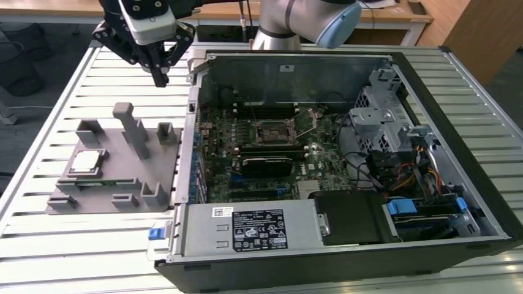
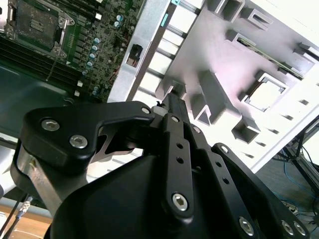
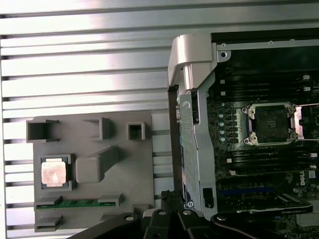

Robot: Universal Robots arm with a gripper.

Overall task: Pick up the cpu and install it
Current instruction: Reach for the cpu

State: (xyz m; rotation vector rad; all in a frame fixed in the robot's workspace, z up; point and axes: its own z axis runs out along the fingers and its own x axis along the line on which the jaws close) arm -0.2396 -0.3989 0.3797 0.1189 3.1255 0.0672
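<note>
Hovering above the slatted table [image 1: 57,245], the gripper [image 1: 160,77] has its fingers pressed together, holding nothing. The cpu [image 1: 86,161] lies flat in its pocket on the grey fixture [image 1: 131,131], well apart. A clean pick likely needs spread fingers squared to the chip's edges.

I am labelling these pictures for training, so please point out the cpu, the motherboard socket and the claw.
cpu [image 3: 54,174], first wrist view, middle of its metal top.
motherboard socket [image 3: 271,122], first wrist view, dark centre inside its metal frame.
claw [image 1: 160,78], exterior view, at its closed tips.
</note>
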